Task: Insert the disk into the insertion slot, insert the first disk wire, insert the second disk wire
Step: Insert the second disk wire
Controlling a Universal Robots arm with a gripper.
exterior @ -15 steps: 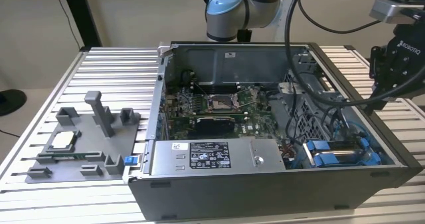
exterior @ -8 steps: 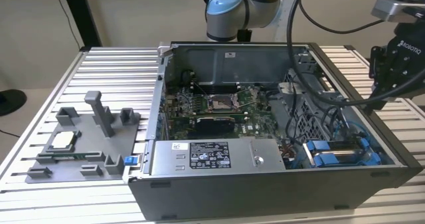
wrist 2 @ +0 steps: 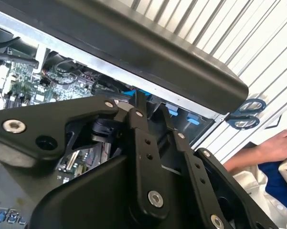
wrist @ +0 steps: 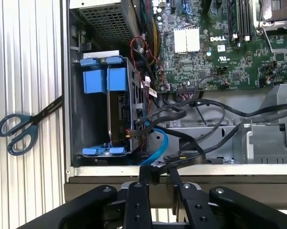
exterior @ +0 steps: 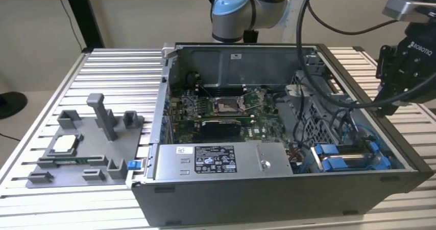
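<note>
Ribbed metal table (exterior: 102, 71) beneath an open computer case (exterior: 272, 194). In the case's near corner on the exterior view's right, the disk (wrist: 118, 119) seated in the insertion slot (wrist: 86, 124), blue carrier showing. Over the case rim beside that corner, gripper (wrist: 158, 174) open and empty. Outside the case wall, scissors (wrist: 19, 133) lying flat.

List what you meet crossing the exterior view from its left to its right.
grey parts fixture, grey power-supply box, disk in its blue carrier, gripper
</note>
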